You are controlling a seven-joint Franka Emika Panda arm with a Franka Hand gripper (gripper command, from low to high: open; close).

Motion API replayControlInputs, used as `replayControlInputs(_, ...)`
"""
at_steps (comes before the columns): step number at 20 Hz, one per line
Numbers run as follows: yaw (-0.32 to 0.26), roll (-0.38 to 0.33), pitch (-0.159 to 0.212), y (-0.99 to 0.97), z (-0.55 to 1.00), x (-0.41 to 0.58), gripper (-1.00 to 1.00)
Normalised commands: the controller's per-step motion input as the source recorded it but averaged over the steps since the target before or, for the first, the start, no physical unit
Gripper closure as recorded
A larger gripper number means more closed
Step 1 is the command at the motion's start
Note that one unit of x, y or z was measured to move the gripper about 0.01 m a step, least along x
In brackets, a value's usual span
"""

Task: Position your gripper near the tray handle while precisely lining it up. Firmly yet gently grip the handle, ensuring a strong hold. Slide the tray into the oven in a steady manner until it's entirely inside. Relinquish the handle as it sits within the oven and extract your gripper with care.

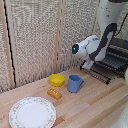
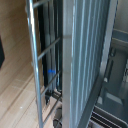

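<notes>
The oven stands at the exterior view's right edge. The tray, a dark rack of thin bars, sticks out of it over the wooden table. The tray handle is the thin bar along its front edge. My gripper hangs from the white-and-black arm right at that front edge, at its far corner. In the wrist view the handle is a pale bar close to the camera. One blue fingertip shows just past it among the rack bars. The jaws' gap is hidden.
A blue mug stands close in front of the tray. A yellow bowl and a small orange block lie beside it. A round white patterned plate is near the table's front. A woven screen backs the table.
</notes>
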Motion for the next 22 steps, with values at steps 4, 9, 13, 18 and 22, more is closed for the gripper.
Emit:
replayControlInputs(4, -0.035, -0.071, 0.000, -0.02, 0.00, 0.043, 1.00)
replayControlInputs(9, -0.042, -0.102, 0.000, 0.00, 0.00, 0.014, 1.00)
replayControlInputs(13, -0.052, -0.078, 0.003, 0.00, 0.00, 0.029, 1.00)
replayControlInputs(18, -0.077, -0.043, 0.006, -0.05, 0.00, 0.029, 1.00)
replayControlInputs(22, -0.074, 0.160, 0.055, -0.58, 0.28, 0.093, 1.00)
